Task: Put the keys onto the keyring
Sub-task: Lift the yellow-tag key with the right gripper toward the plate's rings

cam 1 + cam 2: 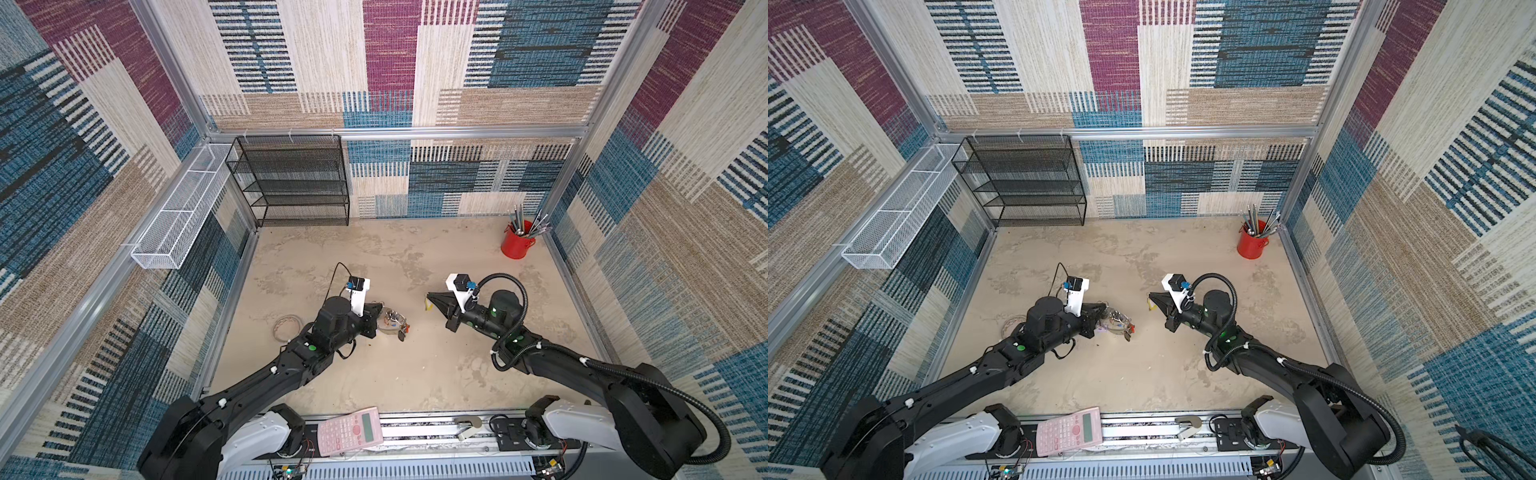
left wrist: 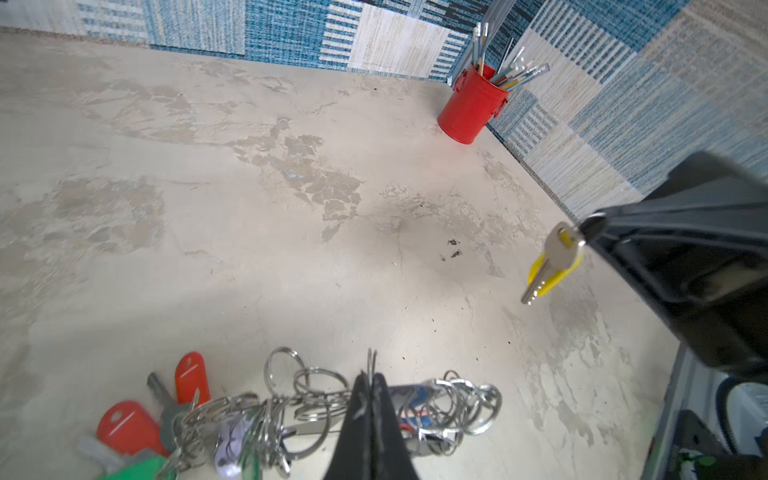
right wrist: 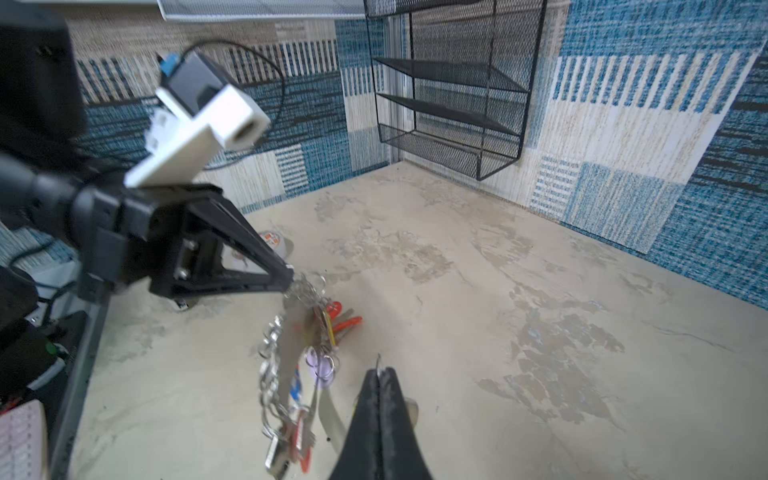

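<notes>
Left of centre in a top view, the left gripper [image 1: 379, 308] is pinched fully shut on the keyring [image 1: 394, 323]. The grey band dangles from its tips, with silver rings and red and green tags bunched along it. Whether the band's low end rests on the table [image 1: 374, 374] cannot be told. Across a gap to the right, the keys [image 2: 555, 257] and their yellow tag hang from the right gripper [image 3: 379, 376], which is likewise closed tight, on their small ring.

The step in hand appears to be bringing the two together. The small ring probably has to meet the band's open end squarely, with the left arm steady so the bundle does not swing. The crowded hanging rings could snag.

A pale coiled ring [image 1: 286, 326] lies at the far left beside the left arm. A red cup [image 1: 516, 243] of pencils stands at upper right, and a pink calculator [image 1: 349, 432] sits at the bottom edge. All three are well apart from the work.
</notes>
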